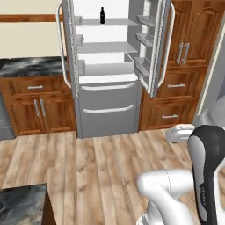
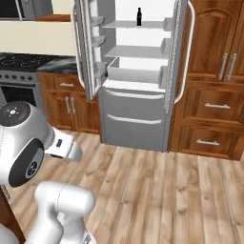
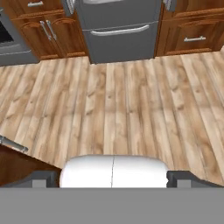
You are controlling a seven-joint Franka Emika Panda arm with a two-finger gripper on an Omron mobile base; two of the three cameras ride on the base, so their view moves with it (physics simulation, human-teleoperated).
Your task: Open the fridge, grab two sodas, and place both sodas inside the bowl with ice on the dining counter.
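The grey fridge (image 1: 107, 110) (image 2: 136, 124) stands with both upper doors swung wide, its white shelves showing. One black soda (image 1: 102, 15) (image 2: 139, 16) stands upright on the top shelf. My gripper (image 3: 113, 179) is open and empty, well back from the fridge and high above the wooden floor; its dark fingertips (image 3: 43, 178) sit far apart at the bottom of the hand view. That view looks toward the fridge's lower drawers (image 3: 120, 39). A corner of the dining counter (image 1: 22, 204) shows at the lower left. The bowl is out of view.
Brown wooden cabinets (image 1: 180, 83) (image 2: 214, 95) flank the fridge. A marbled countertop (image 1: 30, 66) and a stove (image 2: 19, 62) lie to its left. Open plank floor (image 3: 122, 109) stretches between me and the fridge. The open doors jut out toward me.
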